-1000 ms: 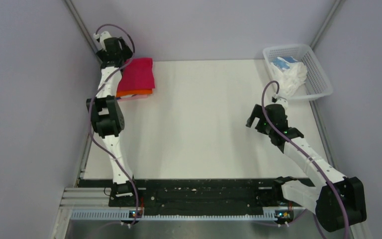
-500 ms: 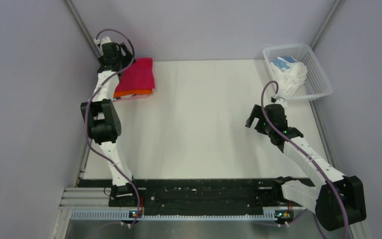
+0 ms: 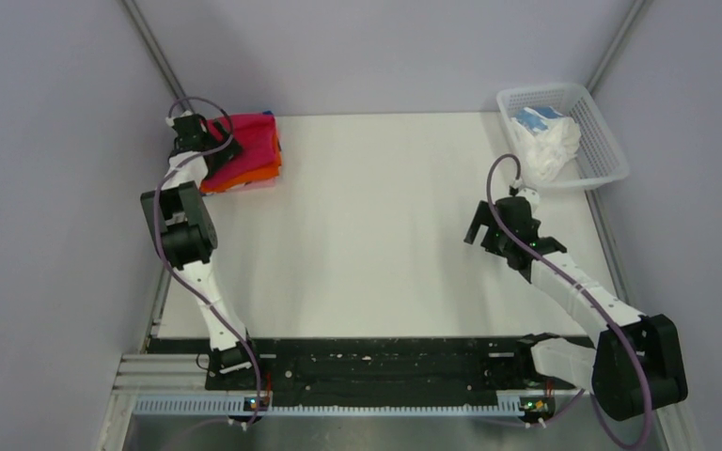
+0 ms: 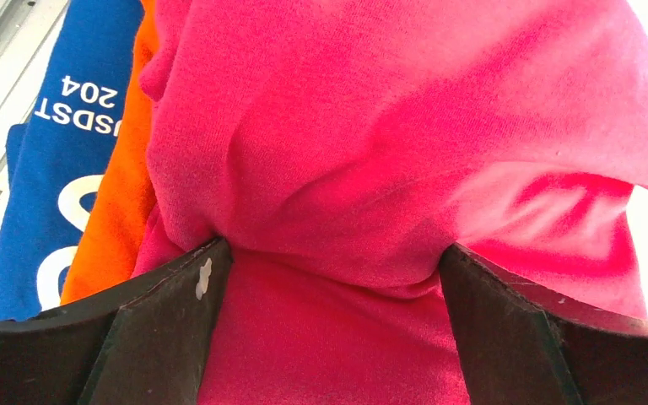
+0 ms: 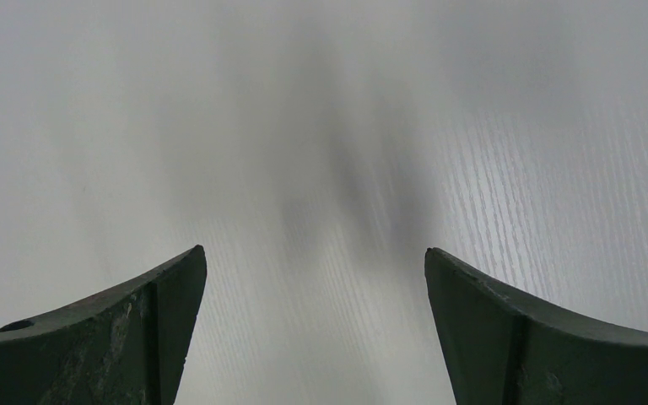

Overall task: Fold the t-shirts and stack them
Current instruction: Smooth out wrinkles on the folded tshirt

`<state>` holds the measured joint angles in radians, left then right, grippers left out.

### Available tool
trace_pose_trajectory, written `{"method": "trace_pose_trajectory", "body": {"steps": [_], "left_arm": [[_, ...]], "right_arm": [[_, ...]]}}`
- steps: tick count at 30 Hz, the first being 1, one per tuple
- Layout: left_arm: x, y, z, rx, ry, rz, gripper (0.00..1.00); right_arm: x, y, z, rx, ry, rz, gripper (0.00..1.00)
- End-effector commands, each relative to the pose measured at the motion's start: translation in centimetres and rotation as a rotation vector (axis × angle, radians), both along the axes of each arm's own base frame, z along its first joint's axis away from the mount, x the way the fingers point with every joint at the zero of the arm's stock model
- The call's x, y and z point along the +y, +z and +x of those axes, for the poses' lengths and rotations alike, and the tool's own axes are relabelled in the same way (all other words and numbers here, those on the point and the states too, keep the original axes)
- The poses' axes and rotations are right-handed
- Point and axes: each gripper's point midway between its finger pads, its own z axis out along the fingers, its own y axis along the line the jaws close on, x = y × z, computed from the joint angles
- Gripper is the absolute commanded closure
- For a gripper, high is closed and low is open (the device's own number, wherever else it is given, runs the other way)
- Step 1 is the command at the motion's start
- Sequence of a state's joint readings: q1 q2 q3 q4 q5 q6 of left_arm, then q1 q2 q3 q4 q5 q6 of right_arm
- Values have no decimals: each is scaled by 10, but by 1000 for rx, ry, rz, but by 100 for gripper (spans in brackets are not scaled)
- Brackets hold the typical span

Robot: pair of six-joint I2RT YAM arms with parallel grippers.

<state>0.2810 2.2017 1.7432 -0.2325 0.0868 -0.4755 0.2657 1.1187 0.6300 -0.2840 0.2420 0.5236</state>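
**While the crimson-pink t-shirt (image 4: 388, 152) tops the pile, wide jaws nose into its edge**

Although the crimson-pink t-shirt lies folded on the stack at the far left corner of the tabletop (image 3: 376, 235), its near edge bulges up between the jaws of the left gripper (image 4: 333, 257). They stand fully apart, straddle that bulge and clamp nothing. Beneath it an orange t-shirt (image 4: 118, 194) shows along one side, and a blue t-shirt (image 4: 42, 169) with white lettering sits under that.

The main risk is that the pushed-in jaws drag the top layer. Cloth caught on a fingertip as the arm moves could pull the fold open or slide the pile askew. If they close here, they would pinch a bunch and lift it.

Well apart on the right side, the right gripper (image 5: 314, 261) hangs over bare tabletop, jaws wide and holding nothing. Farther off, a white and light-blue t-shirt (image 3: 550, 141) sits crumpled in the basket (image 3: 611, 150). It lies within the rim.
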Motion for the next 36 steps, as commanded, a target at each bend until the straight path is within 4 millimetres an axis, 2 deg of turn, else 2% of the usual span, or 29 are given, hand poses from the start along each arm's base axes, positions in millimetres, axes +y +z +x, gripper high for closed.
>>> {"method": "trace_pose_trajectory", "body": {"steps": [1,4,11,14,16,18,23,28,31,32,33,36], "left_arm": [[1,-16,-11,40,-13,-62,1],[-5,1,-8,3,-46,-79,1],[-16,90,0,-154,-60,48,1],[-31,116,7,-217,-114,58,1],[-43,126,14,-246,-160,52,1],[-56,128,24,-265,-210,41,1],[-92,119,56,-317,-348,-40,1],[-107,117,93,-434,-396,-30,1],[-106,104,114,-448,-373,-41,1],[-105,110,123,-472,-369,-40,1],[-103,100,129,-469,-359,-40,1],[-89,95,148,-513,-274,-5,1]], "right_arm": [[0,7,10,-27,-4,-5,1],[2,8,10,-32,2,1,1],[0,13,9,-53,-1,2,1],[-2,14,8,-64,-16,1,1],[-3,17,9,-85,-23,3,1],[-4,20,10,-106,-27,6,1],[-12,27,12,-157,-68,-13,1],[-21,36,12,-224,-104,-23,1],[-28,40,9,-248,-135,-41,1],[-30,42,8,-254,-143,-46,1],[-31,43,8,-261,-144,-48,1],[-32,45,7,-279,-145,-44,1]]}}
